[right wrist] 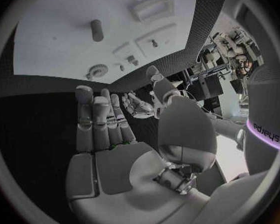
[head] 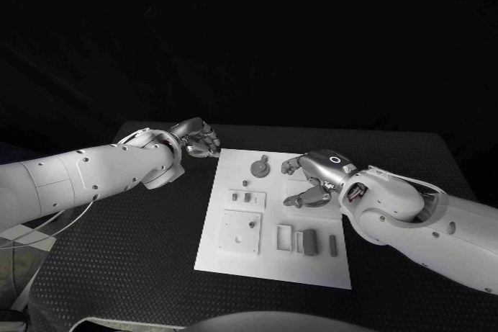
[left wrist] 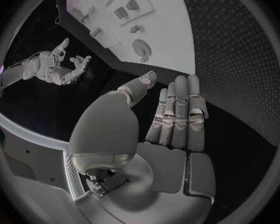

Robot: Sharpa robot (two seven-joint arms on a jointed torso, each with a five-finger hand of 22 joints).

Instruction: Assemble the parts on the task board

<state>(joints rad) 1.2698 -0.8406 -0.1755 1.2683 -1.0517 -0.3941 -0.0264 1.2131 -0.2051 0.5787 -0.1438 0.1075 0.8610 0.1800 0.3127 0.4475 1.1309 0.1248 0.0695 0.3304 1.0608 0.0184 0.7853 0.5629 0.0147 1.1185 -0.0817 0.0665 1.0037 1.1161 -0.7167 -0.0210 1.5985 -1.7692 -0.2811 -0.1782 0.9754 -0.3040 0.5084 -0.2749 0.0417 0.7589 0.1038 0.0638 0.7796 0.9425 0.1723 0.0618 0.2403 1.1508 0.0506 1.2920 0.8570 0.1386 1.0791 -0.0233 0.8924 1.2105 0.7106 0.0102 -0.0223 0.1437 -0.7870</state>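
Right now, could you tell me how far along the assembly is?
Barely started. Nothing looks assembled: the round part and bar parts lie loose on the task board. The left hand and right hand hold nothing. All fitting remains.

the right hand (head: 314,179) and its forearm cover the task board (head: 234,256) along its right edge in the head view, so whatever lies beneath them there cannot be told. the small grey parts (head: 247,197) on the board are too small to make out their shapes or whether they sit in recesses or lie loose. in the left wrist view the board's far end is cut off by the circle's rim, and the left hand (left wrist: 171,119) hides the table just behind its fingers. in the right wrist view the board's upper part likewise runs out of the circle.
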